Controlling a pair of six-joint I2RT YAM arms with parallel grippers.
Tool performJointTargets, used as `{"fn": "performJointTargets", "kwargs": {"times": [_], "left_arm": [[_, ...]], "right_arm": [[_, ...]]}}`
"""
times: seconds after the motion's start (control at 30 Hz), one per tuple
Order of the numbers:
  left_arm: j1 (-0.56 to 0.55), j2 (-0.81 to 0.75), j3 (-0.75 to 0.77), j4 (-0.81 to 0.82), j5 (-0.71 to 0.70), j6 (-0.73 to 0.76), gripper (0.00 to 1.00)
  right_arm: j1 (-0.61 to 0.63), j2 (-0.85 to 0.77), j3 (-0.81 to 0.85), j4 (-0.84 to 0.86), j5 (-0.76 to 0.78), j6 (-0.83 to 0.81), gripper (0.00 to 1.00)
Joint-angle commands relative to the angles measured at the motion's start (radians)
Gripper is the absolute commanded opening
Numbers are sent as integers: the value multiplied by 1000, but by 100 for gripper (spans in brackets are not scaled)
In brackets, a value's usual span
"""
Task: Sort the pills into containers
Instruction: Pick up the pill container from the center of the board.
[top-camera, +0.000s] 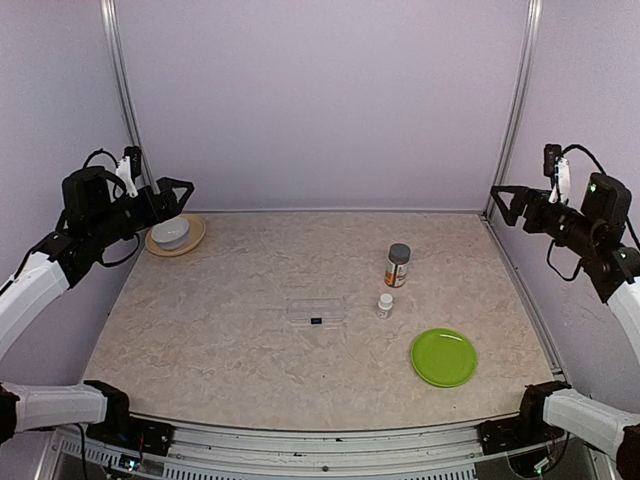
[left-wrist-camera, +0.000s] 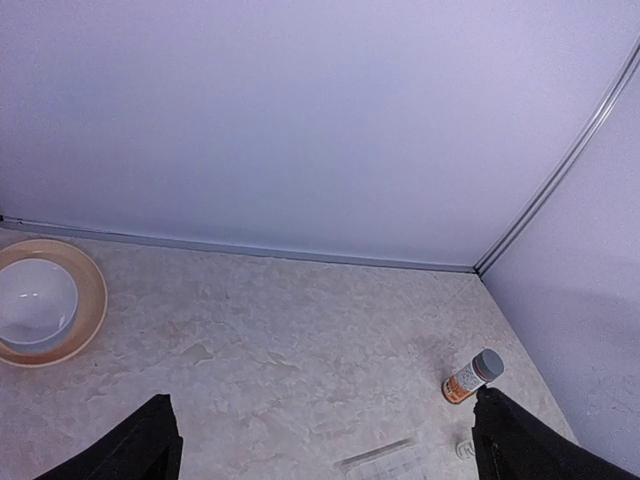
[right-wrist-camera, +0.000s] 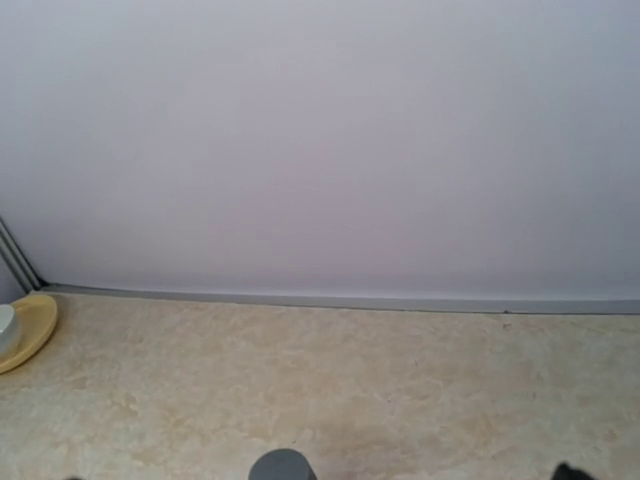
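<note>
Beige marbled tabletop, pale lilac walls, both arms up at the frame edges. Small flat clear plastic compartment box (top-camera: 316, 310) lies at frame centre; can't read whether its lid is open. Pills: none I can make out at this range, probably inside the bottles.

Grey-capped orange-labelled bottle (top-camera: 398, 266) stands upright right of centre. Small white bottle (top-camera: 385, 305) is just below it, near the box's right end, apart from it. Lime green round plate (top-camera: 443, 357) lower right, white bowl on tan saucer (top-camera: 172, 233) upper left.

Left gripper (top-camera: 183, 197) hangs by the bowl at left, jaws spread wide, empty. Right gripper (top-camera: 503, 203) is raised at right, also spread, empty.

Judgement: sorting not begun, and the first reach comes next.
- Right arm is nearer the bottles. Come in level at mid-body and close gently so the bottle does not tip.
- Keep clear of the neighbouring bottle.
- Left arm should pin the light box before any pour.
</note>
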Motion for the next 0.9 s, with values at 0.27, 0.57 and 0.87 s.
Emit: {"fn": "performJointTargets", "kwargs": {"times": [0.27,0.57,0.87], "left_arm": [[-120,46,15,29,74,83,99],[-251,105,-18,118,34,151,99],[-371,288,1,222,42,228,99]], "right_arm": [[-23,-14,-21,0,-78,-57,100],[-24,32,-108,11,-131,-14,100],[33,45,-206,39,-95,3,100]]}}
